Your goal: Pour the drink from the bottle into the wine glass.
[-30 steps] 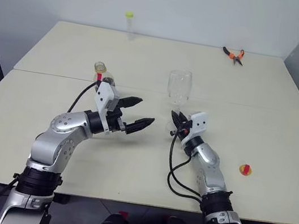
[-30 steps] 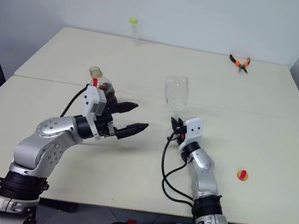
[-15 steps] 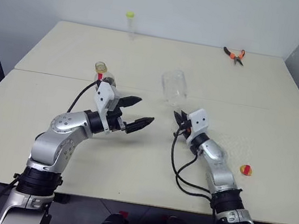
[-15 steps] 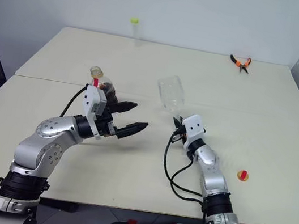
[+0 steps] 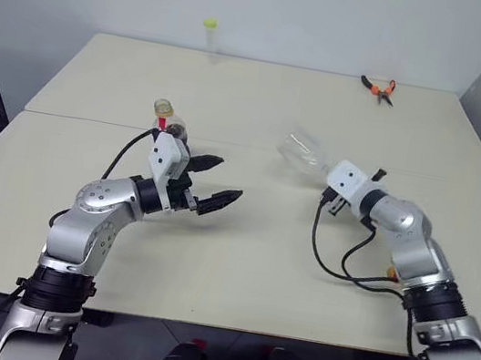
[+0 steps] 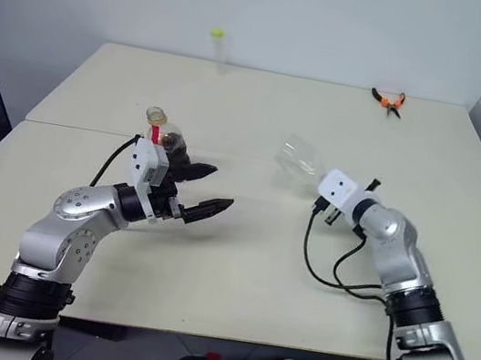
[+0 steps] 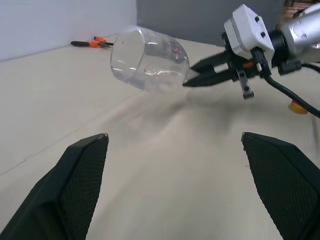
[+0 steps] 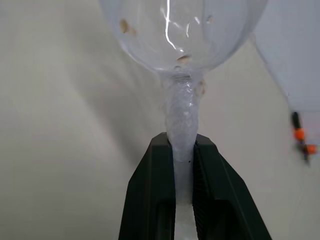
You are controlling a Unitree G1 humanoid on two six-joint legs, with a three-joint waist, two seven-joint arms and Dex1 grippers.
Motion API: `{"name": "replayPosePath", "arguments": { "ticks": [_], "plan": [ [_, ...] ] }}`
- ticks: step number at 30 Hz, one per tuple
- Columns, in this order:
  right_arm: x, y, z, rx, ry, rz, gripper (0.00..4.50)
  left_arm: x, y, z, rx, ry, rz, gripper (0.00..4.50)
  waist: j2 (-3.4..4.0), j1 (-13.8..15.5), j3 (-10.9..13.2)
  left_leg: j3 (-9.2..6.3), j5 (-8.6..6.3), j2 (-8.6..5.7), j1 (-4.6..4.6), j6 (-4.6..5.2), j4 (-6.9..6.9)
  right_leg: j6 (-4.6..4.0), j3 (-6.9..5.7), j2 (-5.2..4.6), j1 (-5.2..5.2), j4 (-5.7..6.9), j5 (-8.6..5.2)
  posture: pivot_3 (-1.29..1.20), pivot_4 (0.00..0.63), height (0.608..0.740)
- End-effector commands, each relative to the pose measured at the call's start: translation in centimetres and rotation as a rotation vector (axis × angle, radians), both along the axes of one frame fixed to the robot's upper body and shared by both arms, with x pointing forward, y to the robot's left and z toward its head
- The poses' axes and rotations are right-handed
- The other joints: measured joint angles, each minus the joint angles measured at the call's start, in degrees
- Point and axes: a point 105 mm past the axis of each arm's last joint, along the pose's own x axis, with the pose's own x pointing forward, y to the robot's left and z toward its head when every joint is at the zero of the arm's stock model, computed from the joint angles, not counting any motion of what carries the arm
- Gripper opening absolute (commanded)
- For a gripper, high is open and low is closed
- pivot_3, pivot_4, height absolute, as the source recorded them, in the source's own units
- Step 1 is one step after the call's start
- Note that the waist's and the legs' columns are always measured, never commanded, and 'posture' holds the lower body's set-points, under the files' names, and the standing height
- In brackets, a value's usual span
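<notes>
I'm pinching the wine glass (image 8: pixel 182 45) by its thin stem in the right pincer (image 8: pixel 183 150), bowl tipping sideways above the desk (image 5: pixel 236 262); it's looking light, slick and breakable. The left pincer (image 5: pixel 212 183) is hanging spread and level, just in front of the bottle (image 5: pixel 169 122).

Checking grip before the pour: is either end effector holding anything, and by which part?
The right end effector grips the wine glass by its stem, bowl tipped sideways. The left end effector is open, holding nothing.
</notes>
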Motion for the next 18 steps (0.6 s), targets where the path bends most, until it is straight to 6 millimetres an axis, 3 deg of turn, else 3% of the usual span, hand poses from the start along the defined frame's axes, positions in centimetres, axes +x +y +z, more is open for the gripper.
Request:
{"name": "replayPosePath", "arguments": {
  "ticks": [1,4,9,12,18],
  "plan": [
    [-0.2,0.8,0.3,-0.218,0.003,0.086,0.15,-0.2,-1.0,0.7,0.007,-0.051,-0.038,4.5,0.0,-0.04,0.0,0.0,0.0,0.01,0.0,0.0,0.0,0.0,0.0,-0.02,0.0,0.0,0.0,0.0,0.15,0.74],
    [-0.6,1.2,-0.9,-0.394,0.043,0.172,0.15,-0.3,-1.4,0.4,0.013,-0.051,-0.052,4.5,0.0,-0.04,0.0,0.0,0.0,0.0,-0.01,0.0,0.01,0.0,-0.01,-0.02,0.0,-0.01,0.0,0.0,0.15,0.74],
    [-0.2,2.0,-1.5,-0.507,0.015,0.216,0.15,-0.2,-1.6,0.4,0.011,-0.054,-0.057,4.5,-0.01,-0.06,0.0,0.01,0.0,0.01,0.0,-0.01,0.02,0.0,0.0,-0.03,0.01,0.0,0.0,0.0,0.15,0.74],
    [0.7,2.6,-1.2,-0.539,-0.086,0.196,0.15,-0.3,-1.6,0.1,0.01,-0.051,-0.055,4.5,-0.01,-0.07,0.0,0.0,0.01,0.02,0.01,-0.02,0.01,0.0,-0.01,-0.04,0.02,0.0,0.0,0.0,0.15,0.74],
    [1.2,2.3,-2.4,-0.553,-0.118,0.194,0.15,-0.3,-1.8,-0.1,0.005,-0.047,-0.055,4.5,-0.01,0.0,0.0,0.0,0.02,0.0,0.01,-0.03,0.03,0.0,0.0,-0.04,0.02,0.01,0.0,0.0,0.15,0.74]
  ]
}}
